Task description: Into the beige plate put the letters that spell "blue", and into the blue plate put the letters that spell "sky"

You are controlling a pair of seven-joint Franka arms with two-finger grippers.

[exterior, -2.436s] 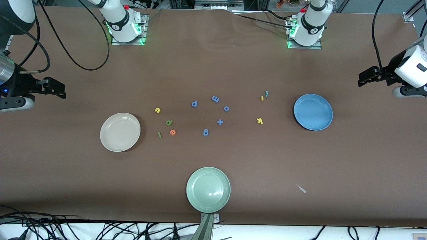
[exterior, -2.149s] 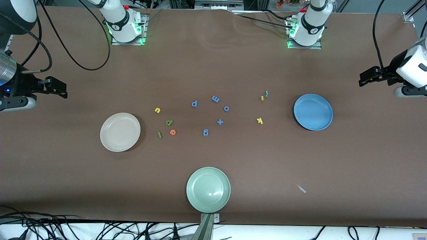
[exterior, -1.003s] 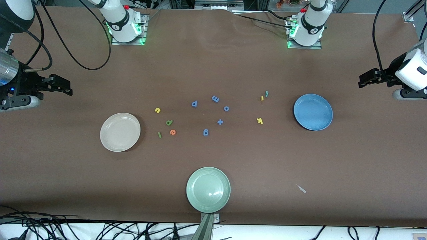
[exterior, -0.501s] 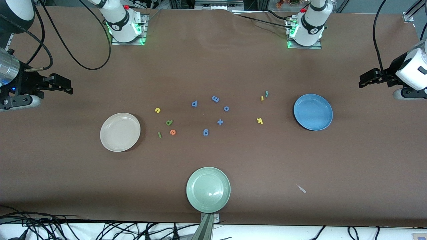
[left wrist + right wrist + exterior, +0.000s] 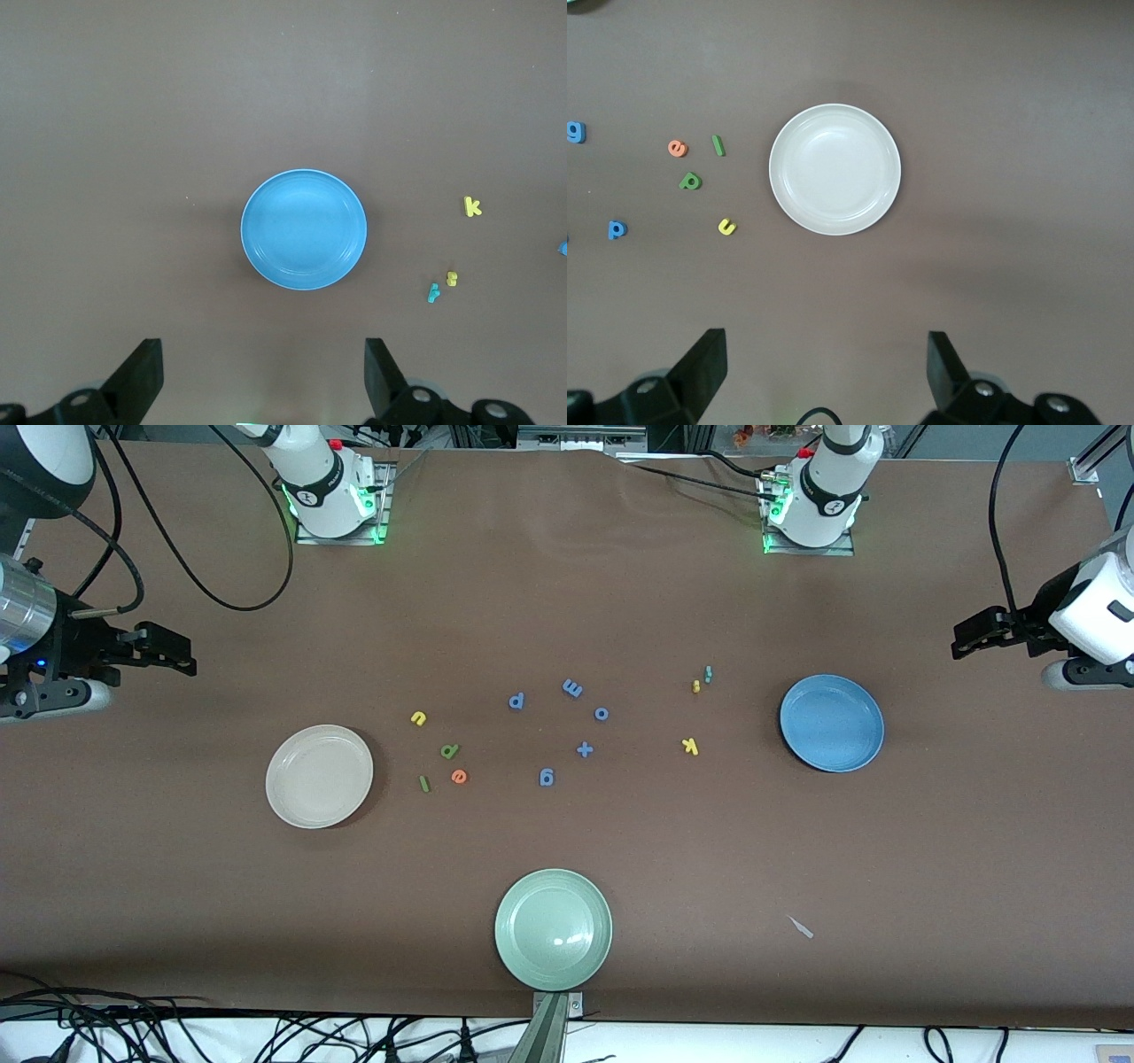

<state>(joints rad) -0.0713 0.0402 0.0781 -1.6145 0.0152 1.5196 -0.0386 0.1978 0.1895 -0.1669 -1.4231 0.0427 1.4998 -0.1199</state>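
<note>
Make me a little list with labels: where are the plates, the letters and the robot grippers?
beige plate: empty, toward the right arm's end
blue plate: empty, toward the left arm's end
green plate: empty, nearest the front camera
blue-word letters: on the table beside the beige plate
sky-word letters: on the table beside the blue plate
blue letters and plus: mid-table
left gripper: open, holds nothing
right gripper: open, holds nothing

On the table (image 5: 567, 584), "blue" letters (image 5: 438, 751) lie beside the beige plate (image 5: 319, 776), "sky" letters (image 5: 697, 708) near the blue plate (image 5: 831, 722); other letters (image 5: 567, 726) sit between both groups.
</note>
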